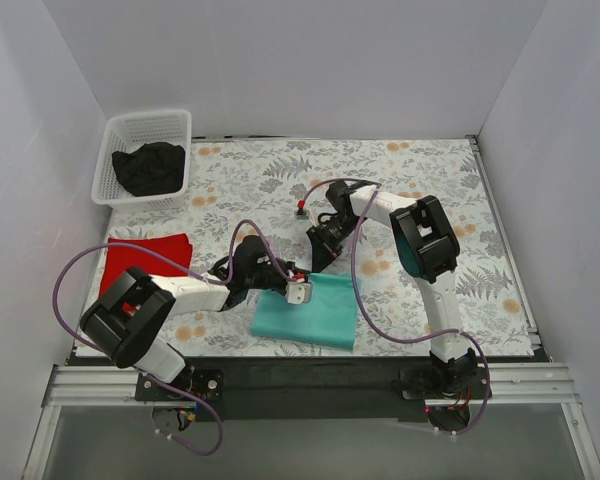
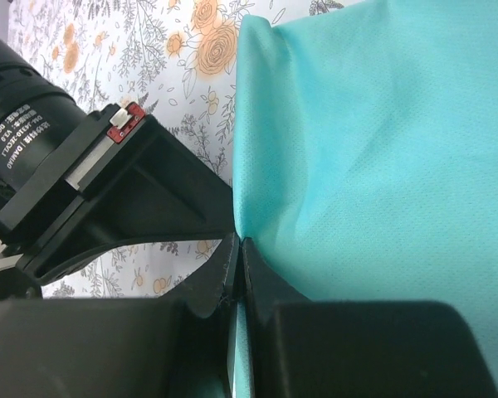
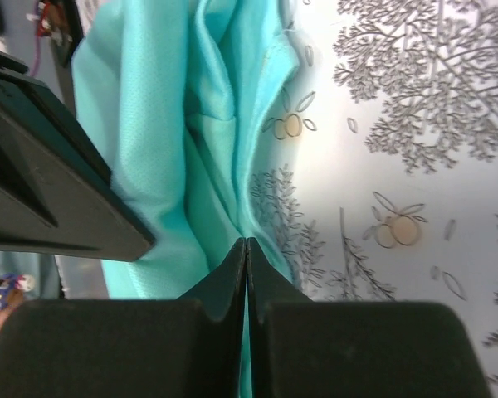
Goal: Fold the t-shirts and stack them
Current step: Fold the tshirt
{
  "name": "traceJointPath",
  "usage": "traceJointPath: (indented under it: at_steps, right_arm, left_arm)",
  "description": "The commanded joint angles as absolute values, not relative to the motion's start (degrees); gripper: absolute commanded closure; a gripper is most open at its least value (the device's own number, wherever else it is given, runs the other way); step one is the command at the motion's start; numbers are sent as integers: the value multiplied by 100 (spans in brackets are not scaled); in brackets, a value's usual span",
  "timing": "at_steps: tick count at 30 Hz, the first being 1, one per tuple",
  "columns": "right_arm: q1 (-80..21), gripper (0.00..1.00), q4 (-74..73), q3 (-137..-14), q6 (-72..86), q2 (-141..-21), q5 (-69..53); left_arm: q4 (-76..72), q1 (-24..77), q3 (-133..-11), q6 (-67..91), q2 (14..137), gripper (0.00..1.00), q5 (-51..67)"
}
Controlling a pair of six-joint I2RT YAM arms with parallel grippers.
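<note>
Pincer L (image 2: 238, 246), pincer R (image 3: 246, 246) low, nipping tee (image 1: 318, 320)

Teal t-shirt (image 1: 315, 318), red t-shirt (image 1: 145, 258), black garment (image 1: 150, 167), floral tablecloth (image 1: 260, 180).

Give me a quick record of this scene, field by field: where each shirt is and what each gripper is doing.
teal t-shirt: partly folded, near table edge, centre
left gripper: jaws shut on teal t-shirt's edge
right gripper: jaws shut on teal t-shirt's edge
red t-shirt: lying flat, left side
black t-shirt: crumpled inside white basket, far left corner
</note>
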State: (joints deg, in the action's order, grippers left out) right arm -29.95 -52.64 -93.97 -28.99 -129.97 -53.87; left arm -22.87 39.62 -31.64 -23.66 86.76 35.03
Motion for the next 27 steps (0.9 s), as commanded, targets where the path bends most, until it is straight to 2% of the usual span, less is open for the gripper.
traceJointPath:
  at_steps: [1, 11, 23, 26, 27]
  right_arm:
    - [-2953, 98, -5580, -9641, -3224, -13129, -5010]
    - [-2997, 99, -5722, -9747, -3559, -13781, -5133]
    - [-2979, 99, -5950, -9957, -3788, -13755, -5107]
    - [-2936, 99, -5985, -10107, -3762, -13667, -4897]
    - [-2901, 97, -6003, -10229, -3753, -13632, -4835]
  left_arm:
    - [-2680, 3999, -3085, -2575, 8429, 100, 3498]
    - [-3497, 3999, -3015, -2584, 8683, 100, 3270]
    - [-4227, 3990, -3094, -2698, 9316, 100, 3041]
    - [-4298, 3990, -3050, -2698, 9273, 84, 2849]
    - [-4202, 3990, -3059, -2663, 9212, 74, 2787]
